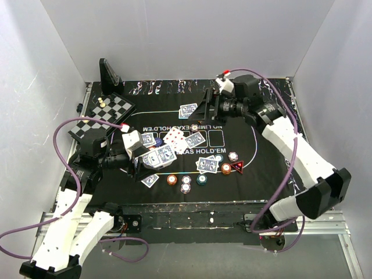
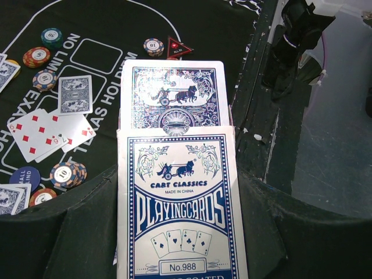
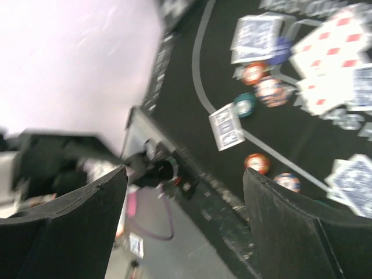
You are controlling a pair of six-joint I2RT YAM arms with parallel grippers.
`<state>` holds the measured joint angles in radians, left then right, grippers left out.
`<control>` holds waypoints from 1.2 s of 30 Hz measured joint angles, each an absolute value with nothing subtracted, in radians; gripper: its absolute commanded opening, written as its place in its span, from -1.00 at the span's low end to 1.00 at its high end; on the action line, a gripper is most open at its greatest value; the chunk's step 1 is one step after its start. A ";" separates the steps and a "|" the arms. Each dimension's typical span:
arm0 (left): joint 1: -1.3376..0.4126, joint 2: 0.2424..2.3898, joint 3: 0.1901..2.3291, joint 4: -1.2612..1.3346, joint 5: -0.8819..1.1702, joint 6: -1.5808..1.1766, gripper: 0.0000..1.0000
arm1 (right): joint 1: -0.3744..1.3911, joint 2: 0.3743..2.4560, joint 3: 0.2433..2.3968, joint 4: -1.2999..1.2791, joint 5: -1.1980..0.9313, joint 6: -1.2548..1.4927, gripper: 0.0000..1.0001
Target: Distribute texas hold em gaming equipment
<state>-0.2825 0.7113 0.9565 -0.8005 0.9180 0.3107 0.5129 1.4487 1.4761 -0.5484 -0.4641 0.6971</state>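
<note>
Gripping the card box (image 2: pixel 180 215) over the near-left side of the mat (image 1: pixel 267 168), the left gripper (image 2: pixel 177 186) clamps it tight; the card (image 2: pixel 172 93) poking out could slide free if the box tips. The right gripper (image 3: pixel 185 174) hangs spread and empty at the far edge. Chips (image 1: pixel 186 187), dealt cards (image 1: pixel 174 138) and the chessboard (image 1: pixel 110 110) crowd the left arm.

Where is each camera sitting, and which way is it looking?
Top: high behind the robot, looking down at the mat; left arm and right arm show.
Left wrist: on the left arm, looking along its shut jaws at the card box they hold.
Right wrist: on the right arm, looking past its open, empty jaws at blurry cards and chips.
Shared: top and left wrist both show the red triangle.
</note>
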 measured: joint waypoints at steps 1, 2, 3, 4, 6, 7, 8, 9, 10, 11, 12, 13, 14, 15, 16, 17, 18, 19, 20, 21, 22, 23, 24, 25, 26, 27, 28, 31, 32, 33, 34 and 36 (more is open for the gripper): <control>-0.282 0.711 0.955 -0.801 0.920 0.311 -1.00 | 0.542 1.427 1.474 -0.527 -0.494 0.709 0.76; -0.282 0.711 0.955 -0.800 0.921 0.312 -1.00 | 0.569 1.411 1.467 -0.500 -0.522 0.726 0.76; -0.282 0.711 0.954 -0.801 0.923 0.313 -1.00 | 0.598 1.401 1.454 -0.468 -0.548 0.740 0.77; -0.282 0.711 0.952 -0.800 0.925 0.314 -1.00 | 0.625 1.398 1.438 -0.441 -0.570 0.758 0.77; -0.282 0.711 0.946 -0.800 0.927 0.314 -1.00 | 0.667 1.403 1.412 -0.411 -0.596 0.782 0.78; -0.282 0.711 0.943 -0.800 0.927 0.314 -1.00 | 0.685 1.410 1.403 -0.407 -0.604 0.789 0.78; -0.282 0.712 0.942 -0.801 0.927 0.314 -1.00 | 0.701 1.417 1.396 -0.401 -0.608 0.795 0.79; -0.282 0.712 0.942 -0.800 0.927 0.314 -1.00 | 0.714 1.423 1.392 -0.398 -0.611 0.800 0.79; -0.282 0.711 0.942 -0.800 0.927 0.314 -1.00 | 0.733 1.430 1.389 -0.392 -0.612 0.805 0.79; -0.282 0.712 0.942 -0.800 0.928 0.314 -1.00 | 0.748 1.434 1.387 -0.385 -0.613 0.809 0.80; -0.282 0.712 0.942 -0.800 0.928 0.314 -1.00 | 0.766 1.436 1.383 -0.377 -0.614 0.811 0.80; -0.282 0.712 0.942 -0.800 0.928 0.314 -1.00 | 0.781 1.437 1.380 -0.371 -0.616 0.813 0.80; -0.282 0.713 0.942 -0.800 0.928 0.314 -1.00 | 0.795 1.437 1.378 -0.362 -0.619 0.816 0.80; -0.282 0.714 0.942 -0.800 0.928 0.314 -1.00 | 0.804 1.438 1.378 -0.357 -0.622 0.818 0.81; -0.282 0.715 0.942 -0.799 0.928 0.314 -1.00 | 0.819 1.440 1.376 -0.347 -0.628 0.823 0.81; -0.282 0.717 0.942 -0.798 0.928 0.313 -1.00 | 0.827 1.442 1.376 -0.340 -0.632 0.828 0.82; -0.282 0.718 0.942 -0.795 0.928 0.313 -1.00 | 0.837 1.445 1.374 -0.330 -0.634 0.834 0.81; -0.282 0.719 0.942 -0.792 0.928 0.314 -1.00 | 0.841 1.446 1.371 -0.323 -0.636 0.837 0.82; -0.282 0.719 0.942 -0.790 0.928 0.314 -1.00 | 0.846 1.448 1.366 -0.314 -0.636 0.841 0.82; -0.282 0.720 0.942 -0.788 0.928 0.313 -1.00 | 0.849 1.449 1.360 -0.310 -0.637 0.845 0.82; -0.282 0.720 0.942 -0.785 0.928 0.313 -1.00 | 0.854 1.452 1.355 -0.308 -0.638 0.851 0.82; -0.282 0.720 0.942 -0.782 0.928 0.313 -1.00 | 0.858 1.455 1.349 -0.303 -0.639 0.857 0.82; -0.282 0.721 0.942 -0.780 0.928 0.313 -1.00 | 0.860 1.459 1.343 -0.299 -0.639 0.862 0.82; -0.282 0.722 0.942 -0.777 0.928 0.313 -1.00 | 0.863 1.464 1.339 -0.296 -0.639 0.867 0.82; -0.282 0.723 0.942 -0.776 0.928 0.313 -1.00 | 0.866 1.469 1.334 -0.290 -0.639 0.872 0.83; -0.282 0.726 0.942 -0.775 0.928 0.313 -1.00 | 0.868 1.472 1.330 -0.287 -0.639 0.875 0.83; -0.282 0.730 0.942 -0.773 0.928 0.313 -1.00 | 0.871 1.476 1.327 -0.286 -0.639 0.881 0.83; -0.282 0.738 0.942 -0.767 0.928 0.313 -1.00 | 0.879 1.481 1.324 -0.281 -0.639 0.893 0.84; -0.282 0.741 0.942 -0.763 0.928 0.313 -1.00 | 0.880 1.481 1.319 -0.273 -0.640 0.896 0.84; -0.282 0.744 0.942 -0.760 0.928 0.313 -1.00 | 0.881 1.481 1.317 -0.270 -0.640 0.898 0.82; -0.282 0.745 0.942 -0.757 0.927 0.313 -1.00 | 0.882 1.481 1.311 -0.261 -0.640 0.903 0.76; -0.282 0.746 0.942 -0.752 0.928 0.313 -1.00 | 0.884 1.481 1.305 -0.257 -0.640 0.911 0.62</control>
<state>-0.2825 0.7456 0.9417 -0.7525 0.9276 0.3126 0.8841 1.4811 1.3048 -0.2573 -0.6399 0.9108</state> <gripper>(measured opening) 0.652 0.895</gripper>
